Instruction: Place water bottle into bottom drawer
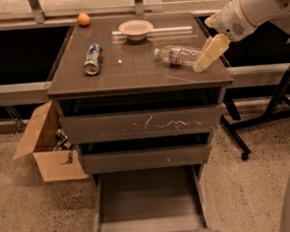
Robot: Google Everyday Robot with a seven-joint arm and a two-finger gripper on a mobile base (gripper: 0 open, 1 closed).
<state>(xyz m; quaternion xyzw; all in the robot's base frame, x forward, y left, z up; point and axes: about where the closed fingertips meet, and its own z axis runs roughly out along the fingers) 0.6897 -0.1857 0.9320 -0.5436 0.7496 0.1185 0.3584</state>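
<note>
Where water bottle (178,55) ends, fingers (211,51) sit.

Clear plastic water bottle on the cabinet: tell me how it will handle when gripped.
Lying on its side, the clear plastic water bottle probably rolls if nudged. Its crinkly walls likely flex under squeeze. The cream gripper sits at its base end.

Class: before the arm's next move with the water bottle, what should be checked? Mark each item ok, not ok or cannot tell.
1. Grey-brown bottom drawer pulled open: ok.
2. Clear plastic water bottle lying on its side on the dark cabinet top: ok.
3. Cream gripper at the bottle's base end: ok.
4. Firm hold on the bottle: cannot tell.
5. Blue-and-silver soda can and white bowl apart from the bottle: ok.
</note>
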